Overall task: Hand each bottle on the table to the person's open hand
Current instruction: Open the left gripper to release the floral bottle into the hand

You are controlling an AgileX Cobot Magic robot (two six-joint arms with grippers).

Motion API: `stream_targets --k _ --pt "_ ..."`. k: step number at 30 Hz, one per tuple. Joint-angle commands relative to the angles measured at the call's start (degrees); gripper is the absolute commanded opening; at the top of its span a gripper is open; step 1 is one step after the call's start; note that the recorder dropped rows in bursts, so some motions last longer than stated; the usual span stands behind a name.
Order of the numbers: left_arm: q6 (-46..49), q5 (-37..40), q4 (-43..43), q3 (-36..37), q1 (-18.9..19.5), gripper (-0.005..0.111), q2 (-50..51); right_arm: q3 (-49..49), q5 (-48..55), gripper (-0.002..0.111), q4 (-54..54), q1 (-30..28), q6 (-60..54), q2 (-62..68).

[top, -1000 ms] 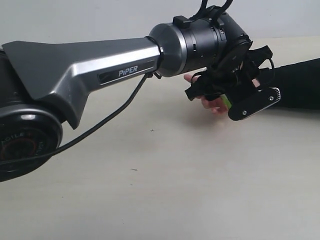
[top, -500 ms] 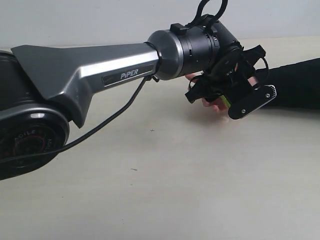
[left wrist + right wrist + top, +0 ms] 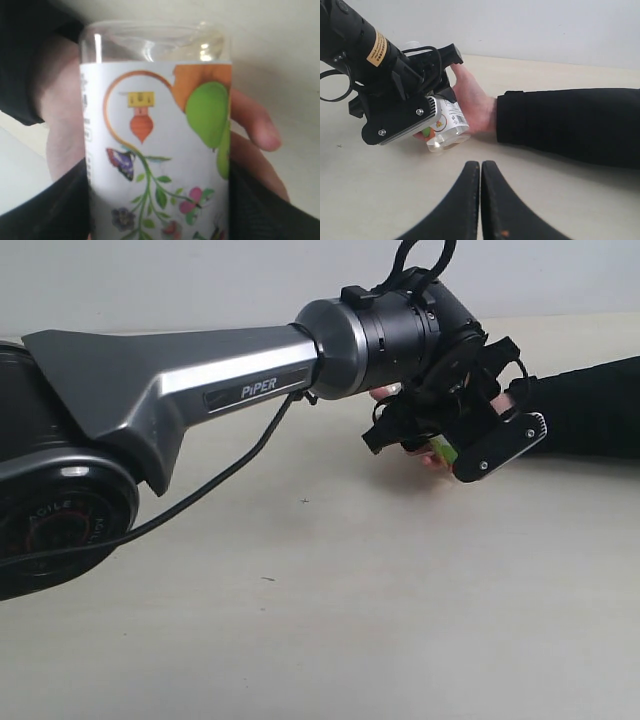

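Your left end effector [image 3: 440, 438] grips the white floral bottle [image 3: 447, 125] on its side at the person's open hand [image 3: 472, 102], near the far edge of the desk [image 3: 300, 620] — release before the palm bears it and it could roll off — right end effector [image 3: 480, 200] closed, empty

- the bottle [image 3: 155, 150] is clear plastic; its white label shows a green fruit, an orange patch, a red-orange bulb under a yellow block, a purple butterfly, a green leafy vine, and pink and purple flowers.
- the hand [image 3: 475, 107] is light-skinned; the sleeve [image 3: 570, 122] is black.
- the worktop [image 3: 350, 620] is pale cream with a few tiny dark specks.
- the left arm [image 3: 180, 380] is dark grey with a silver band, a black wrist and white lettering; its sticker [image 3: 378, 48] is orange-yellow with dark print.
- the left claw [image 3: 445, 443] is black with silver screws.
- the right claw [image 3: 480, 200] is black.
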Motion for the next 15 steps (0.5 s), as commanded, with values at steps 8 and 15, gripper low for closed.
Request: stream_targets --k 8,15 --pt "-1.0 -1.6 -1.0 -0.2 0.0 0.064 -0.1 0.3 -0.8 0.001 -0.2 0.0 0.1 -0.5" --pt "-6.5 -4.6 0.0 -0.2 0.0 0.099 -0.1 0.3 -0.8 0.001 -0.2 0.0 0.1 -0.5"
